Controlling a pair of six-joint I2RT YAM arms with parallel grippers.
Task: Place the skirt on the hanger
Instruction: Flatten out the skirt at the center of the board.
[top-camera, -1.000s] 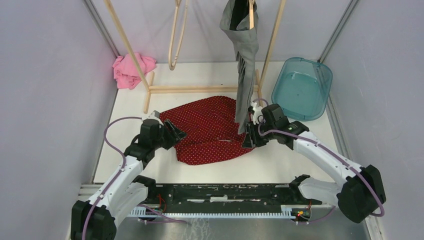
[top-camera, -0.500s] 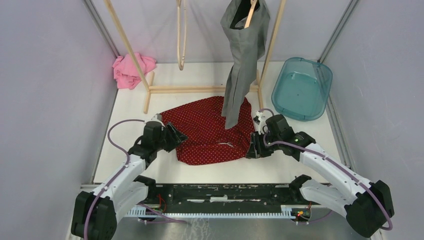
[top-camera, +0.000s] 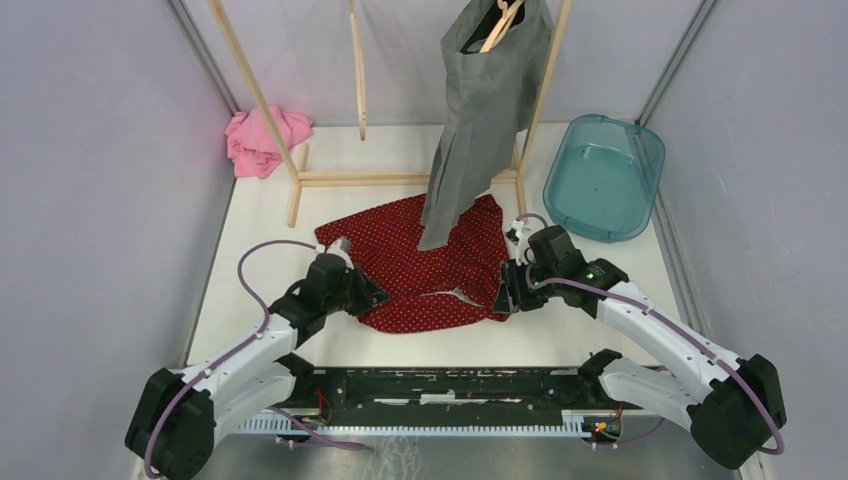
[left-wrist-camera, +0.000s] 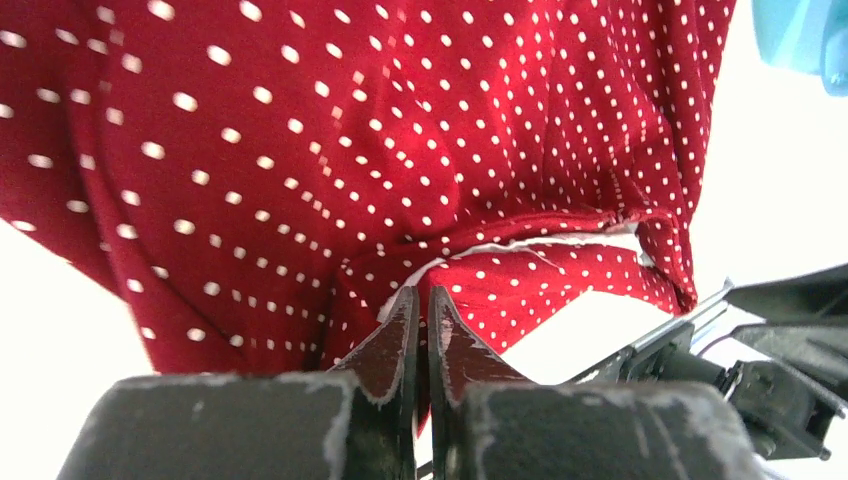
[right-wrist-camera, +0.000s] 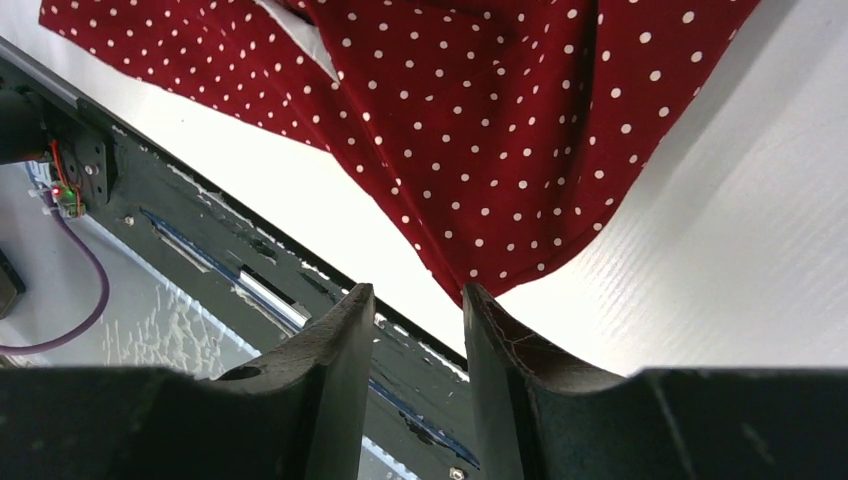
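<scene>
No text, label, brand, number or sign can be read in any view; the red fabric skirt (top-camera: 430, 265) carries only small white dots.

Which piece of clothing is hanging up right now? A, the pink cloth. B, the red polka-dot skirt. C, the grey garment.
C: the grey garment hangs from a wooden hanger, while the red polka-dot skirt lies on the table.

One red skirt (top-camera: 390, 262), one grey garment (top-camera: 485, 100), one pink cloth (top-camera: 262, 140), one teal tub (top-camera: 600, 175).
</scene>
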